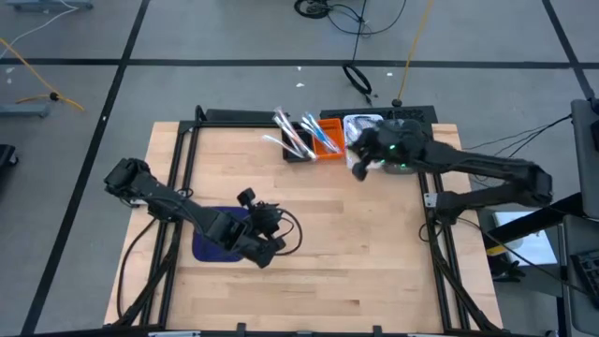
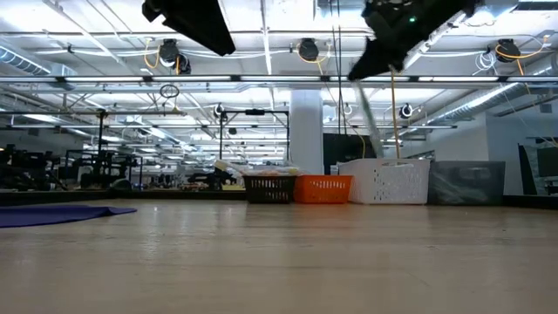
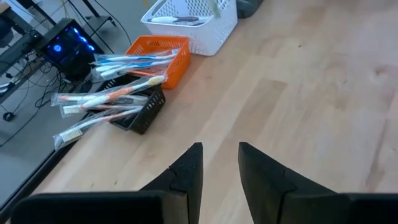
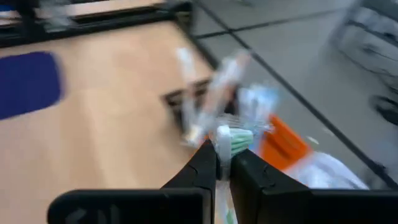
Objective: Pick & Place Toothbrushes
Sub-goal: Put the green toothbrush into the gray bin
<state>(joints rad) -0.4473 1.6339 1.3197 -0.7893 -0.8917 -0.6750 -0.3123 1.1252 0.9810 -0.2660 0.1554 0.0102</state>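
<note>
Several toothbrushes in clear wrappers lie across the black bin and stick out over its rim; others rest in the orange bin. My right gripper is shut on one toothbrush and hangs high above the table in front of the white bin. My left gripper is open and holds nothing. It hovers over the wood beside the dark blue mat, at the table's near left. My right gripper pinches a white toothbrush between its two fingers, just behind the green-bristled head, which sticks out past the fingertips. The handle runs back between the fingers, along them. The low view shows the gripper high above the table, so the toothbrush is lifted clear.
The black, orange and white bins stand in a row at the table's far edge. The white bin holds one or two items. Bare wood lies between the mat and the bins. Black frame rails border the table.
</note>
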